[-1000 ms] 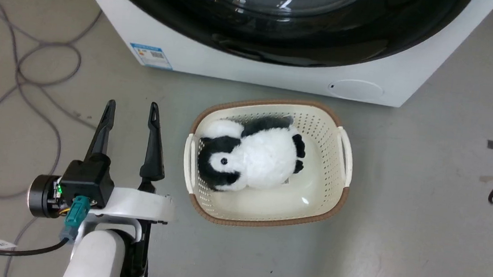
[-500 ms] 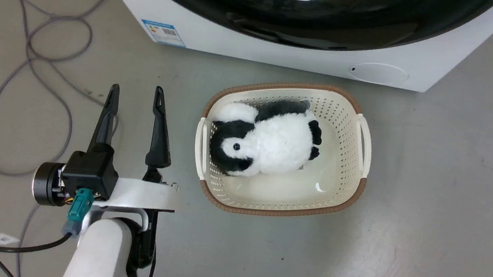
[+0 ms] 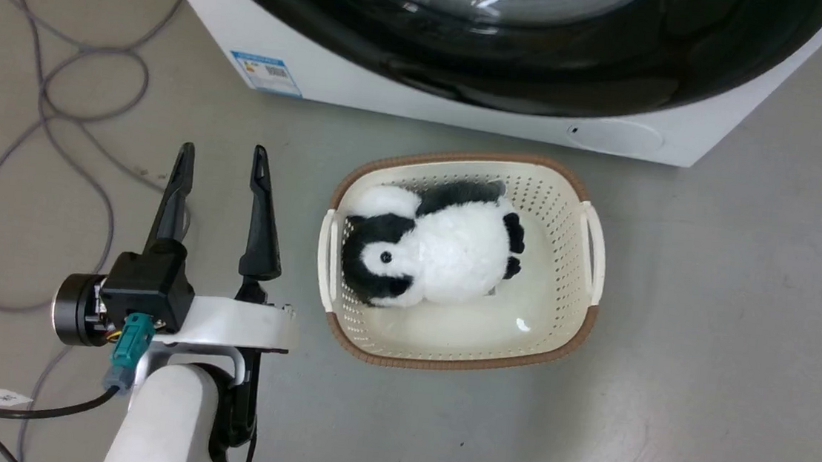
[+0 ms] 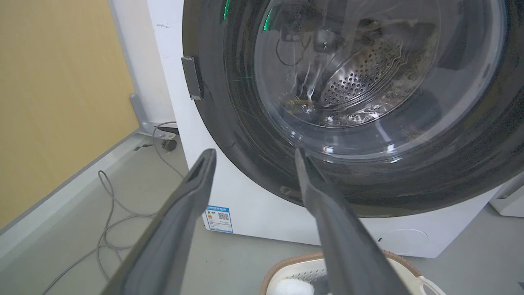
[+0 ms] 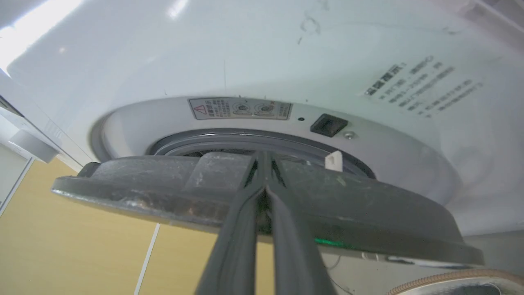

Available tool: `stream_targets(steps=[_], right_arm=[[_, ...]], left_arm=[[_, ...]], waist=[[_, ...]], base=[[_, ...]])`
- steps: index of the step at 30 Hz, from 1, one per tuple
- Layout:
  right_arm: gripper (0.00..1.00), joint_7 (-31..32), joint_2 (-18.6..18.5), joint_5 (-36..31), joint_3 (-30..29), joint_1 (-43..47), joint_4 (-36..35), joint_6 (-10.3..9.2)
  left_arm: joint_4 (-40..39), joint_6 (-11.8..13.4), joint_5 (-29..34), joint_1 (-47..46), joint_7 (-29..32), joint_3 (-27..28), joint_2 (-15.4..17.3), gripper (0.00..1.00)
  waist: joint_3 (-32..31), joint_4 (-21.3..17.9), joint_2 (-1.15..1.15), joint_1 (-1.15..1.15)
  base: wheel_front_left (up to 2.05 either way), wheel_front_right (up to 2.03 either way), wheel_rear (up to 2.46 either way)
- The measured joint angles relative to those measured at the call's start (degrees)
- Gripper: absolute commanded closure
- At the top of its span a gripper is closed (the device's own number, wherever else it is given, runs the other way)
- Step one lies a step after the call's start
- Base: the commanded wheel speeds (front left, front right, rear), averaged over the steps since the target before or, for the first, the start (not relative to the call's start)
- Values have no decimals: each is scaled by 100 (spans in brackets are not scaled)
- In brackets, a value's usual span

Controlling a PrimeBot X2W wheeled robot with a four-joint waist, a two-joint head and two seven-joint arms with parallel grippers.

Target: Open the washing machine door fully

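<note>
Now, washing machine door (image 5: 143, 184): large, round, glossy black, stood ajar.
Left hand (image 3: 223, 151): gaped wide at lower left.
Right hand (image 5: 262, 162): pinched closed, tips at door's rim.

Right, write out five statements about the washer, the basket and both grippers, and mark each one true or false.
1. The left gripper is open and holds nothing. True.
2. The basket is empty. False: a plush penguin lies in it.
3. The washing machine door is latched shut. False: it stands ajar, and the grey seal shows behind its edge.
4. The right gripper is shut, with its tips at the door's edge. True.
5. The blue label sits low on the washing machine, towards the robot's left. True.
</note>
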Motion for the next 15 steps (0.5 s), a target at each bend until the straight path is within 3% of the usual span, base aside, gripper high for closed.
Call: stream_targets(steps=[15], right_arm=[[100, 55, 408, 174, 279, 481, -255, 0]], left_arm=[[94, -121, 60, 86, 0, 79, 0, 0]], waist=[[-363, -281, 0, 0]], base=[[0, 0, 0]])
